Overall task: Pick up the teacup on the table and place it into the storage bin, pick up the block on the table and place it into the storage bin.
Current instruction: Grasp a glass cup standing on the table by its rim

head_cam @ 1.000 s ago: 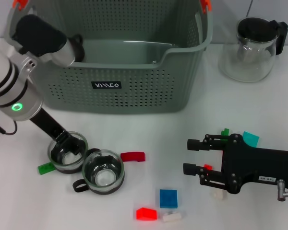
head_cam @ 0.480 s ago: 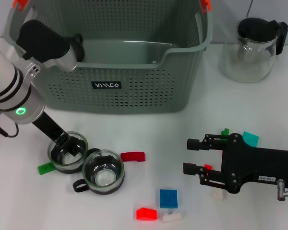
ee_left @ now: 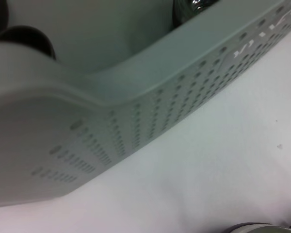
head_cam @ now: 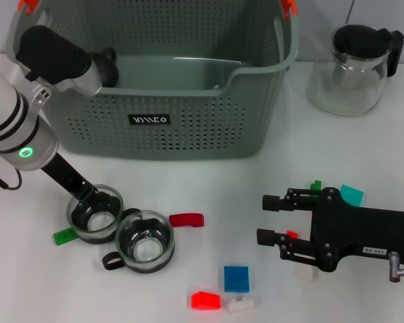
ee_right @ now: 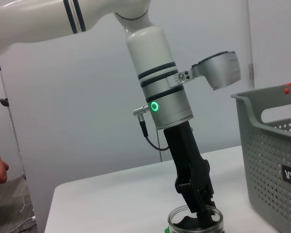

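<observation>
Reaching down into the small clear glass teacup with a dark rim point(head_cam: 94, 217), the left gripper point(head_cam: 96, 204) stands just in front of the large grey-green perforated plastic storage bin point(head_cam: 188, 128), near its left corner. Fingers point(ee_right: 200, 206) low in the cup mouth, apparently one inside the wall; whether actually pinched on the rim, cannot tell. Cup on the white table point(head_cam: 269, 168), touching a second glass teacup with a black handle point(head_cam: 145, 241) on its right. Small flat green block point(head_cam: 64, 235) just beside the first cup; curved red block point(head_cam: 187, 219) just right of the pair.

Judged as the grasp stage of the first pick. To do it well: close firmly on one wall of the cup, not both cups; lift straight up until clear of the neighbouring glass, so the second cup is not dragged or tipped. Then carry high enough to pass the bin's front wall before lowering inside. Smooth glass likely slippery, so no quick swings.

Right gripper point(head_cam: 268, 219) held still well above the table's right side, jaws apart and holding nothing, near scattered bricks including a square blue block point(head_cam: 236, 278).
</observation>
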Motion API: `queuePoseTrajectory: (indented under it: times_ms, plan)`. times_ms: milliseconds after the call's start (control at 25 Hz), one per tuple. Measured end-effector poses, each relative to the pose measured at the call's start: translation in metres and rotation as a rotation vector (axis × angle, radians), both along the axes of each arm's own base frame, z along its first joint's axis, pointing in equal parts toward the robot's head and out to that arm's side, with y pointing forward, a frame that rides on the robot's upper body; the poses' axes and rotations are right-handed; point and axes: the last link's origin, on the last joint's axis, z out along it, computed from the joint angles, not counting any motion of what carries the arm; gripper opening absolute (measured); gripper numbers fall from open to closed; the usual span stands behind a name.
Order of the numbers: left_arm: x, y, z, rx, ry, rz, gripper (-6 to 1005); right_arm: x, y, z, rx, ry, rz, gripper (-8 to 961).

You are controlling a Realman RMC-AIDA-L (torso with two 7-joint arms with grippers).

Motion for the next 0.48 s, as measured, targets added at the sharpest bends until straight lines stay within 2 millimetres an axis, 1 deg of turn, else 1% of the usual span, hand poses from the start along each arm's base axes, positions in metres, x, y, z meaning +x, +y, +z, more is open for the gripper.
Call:
queuePoseTrajectory:
  times_ms: [360,480]
  plan:
    - [-0.0027,-0.0004,0.0053,0.017,-0.004,0.023,185,0.0002,-0.0002,-0.0002,-0.001,0.0,-0.001,564]
    - [-0.0041,-0.0007,0.0072,0.023,-0.01,0.033,100,0.0001,-0.0003,-0.0002,-0.002,0.001,-0.001,564]
